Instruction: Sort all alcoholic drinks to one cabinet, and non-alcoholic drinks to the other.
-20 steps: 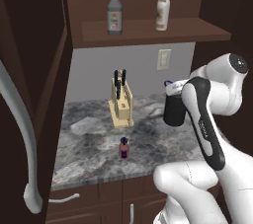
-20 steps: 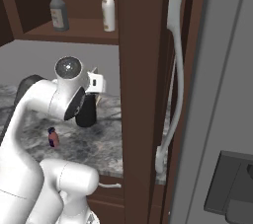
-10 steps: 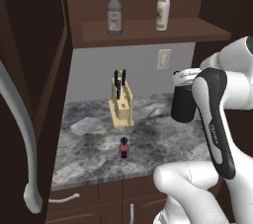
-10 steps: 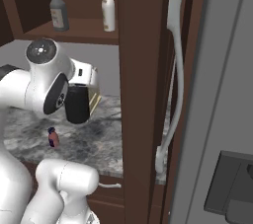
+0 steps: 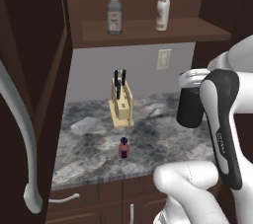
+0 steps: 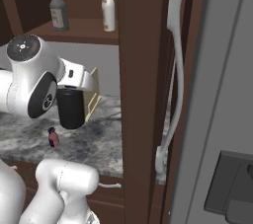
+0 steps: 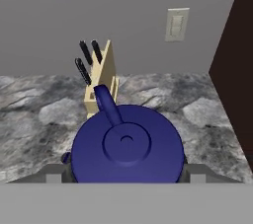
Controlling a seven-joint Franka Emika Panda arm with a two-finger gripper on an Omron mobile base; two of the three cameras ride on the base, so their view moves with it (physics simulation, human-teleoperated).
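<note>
My gripper [image 7: 126,165] is shut on the wide black bottle [image 5: 190,110] [image 6: 70,107] just under its blue lid [image 7: 126,144], and holds it upright above the right side of the counter. The small red bottle [image 5: 123,148] [image 6: 52,137] stands near the counter's front edge. On the shelf [image 5: 148,29] of the open wall cabinet stand the clear red-capped bottle [image 5: 114,11] [image 6: 59,9] and the cream-white bottle [image 5: 163,8] [image 6: 108,8]. My forearm partly hides the gripper in the left base view.
A knife block [image 5: 122,103] [image 7: 99,87] stands at the back of the grey stone counter [image 5: 89,139], below a wall outlet [image 5: 163,59]. The open cabinet door with its long grey handle [image 5: 22,134] is at the left; another door and handle [image 6: 170,80] are at the right.
The arm has folded back and carried the black bottle with it, rightward in the left base view and leftward in the right one. The bottles on the shelf and the counter have not moved.
</note>
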